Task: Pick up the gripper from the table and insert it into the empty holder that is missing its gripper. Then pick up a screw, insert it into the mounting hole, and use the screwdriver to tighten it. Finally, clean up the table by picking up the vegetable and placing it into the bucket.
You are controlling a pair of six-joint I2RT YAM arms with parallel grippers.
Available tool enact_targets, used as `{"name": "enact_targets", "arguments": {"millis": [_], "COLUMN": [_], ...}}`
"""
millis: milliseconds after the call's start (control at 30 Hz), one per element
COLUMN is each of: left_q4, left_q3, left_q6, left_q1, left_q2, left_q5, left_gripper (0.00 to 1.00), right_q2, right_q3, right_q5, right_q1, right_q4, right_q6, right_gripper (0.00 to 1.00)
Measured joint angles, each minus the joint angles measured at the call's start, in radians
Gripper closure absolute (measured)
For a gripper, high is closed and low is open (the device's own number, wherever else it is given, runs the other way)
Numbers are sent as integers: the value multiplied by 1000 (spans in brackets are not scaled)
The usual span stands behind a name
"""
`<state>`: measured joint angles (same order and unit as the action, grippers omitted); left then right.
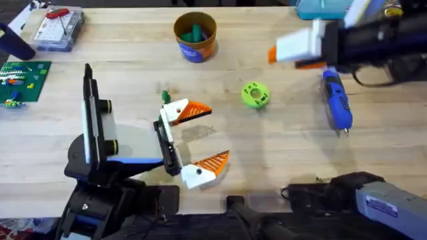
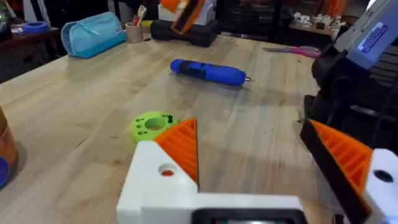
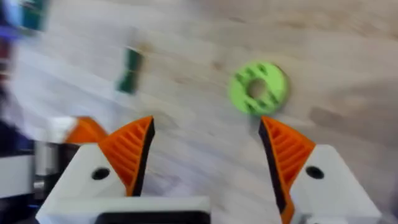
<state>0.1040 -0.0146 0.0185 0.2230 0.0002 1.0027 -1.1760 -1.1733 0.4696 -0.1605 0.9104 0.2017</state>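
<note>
My left gripper (image 1: 219,133) (image 2: 249,124) rests open low over the table (image 1: 280,147), nothing between its fingers. Its black bar, the holder (image 1: 167,143), carries an orange ribbed finger in each white mount. The screw holder, a bright green disc, lies flat just beyond it. My right gripper (image 1: 283,59) (image 3: 205,124) hovers open and empty above the table, to the far right of the screw holder. The blue screwdriver (image 1: 337,100) (image 2: 208,71) lies on the right. The bucket (image 1: 195,37) stands at the back centre with a dark green piece inside.
A clear parts box (image 1: 57,27) and a green board (image 1: 20,80) sit at the far left. A teal pouch (image 1: 320,8) lies at the back right. A small dark green piece (image 1: 165,97) lies by the left gripper's far finger. The right arm's base (image 1: 360,193) fills the near right.
</note>
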Motion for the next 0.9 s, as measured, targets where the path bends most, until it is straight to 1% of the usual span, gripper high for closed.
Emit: {"name": "enact_targets", "arguments": {"millis": [133,200,233,267,400,567,667,767,900], "left_q4": [0,0,0,0,0,0,0,0,0], "left_q3": [0,0,0,0,0,0,0,0,0], "left_q6": [0,0,0,0,0,0,0,0,0], "left_q1": [0,0,0,0,0,0,0,0,0], "left_q2": [0,0,0,0,0,0,0,0,0], "left_q5": [0,0,0,0,0,0,0,0,0], "left_gripper": [11,11,11,11,11,11,11,11,11], "right_q2": [36,36,23,13,-48,-149,-205,-245,-266], "right_q3": [-4,-4,-5,-5,-5,-5,-5,-5,-5], "right_q5": [-209,-294,-388,-409,-457,-480,-485,-490,-492], "right_q1": [-33,-60,-108,-125,-167,-182,-192,-216,-257], "right_q4": [171,233,296,306,301,291,256,211,212], "right_q6": [-49,-64,-79,-82,-95,-99,-99,-107,-144], "right_gripper": [6,6,6,6,6,6,6,6,6]}}
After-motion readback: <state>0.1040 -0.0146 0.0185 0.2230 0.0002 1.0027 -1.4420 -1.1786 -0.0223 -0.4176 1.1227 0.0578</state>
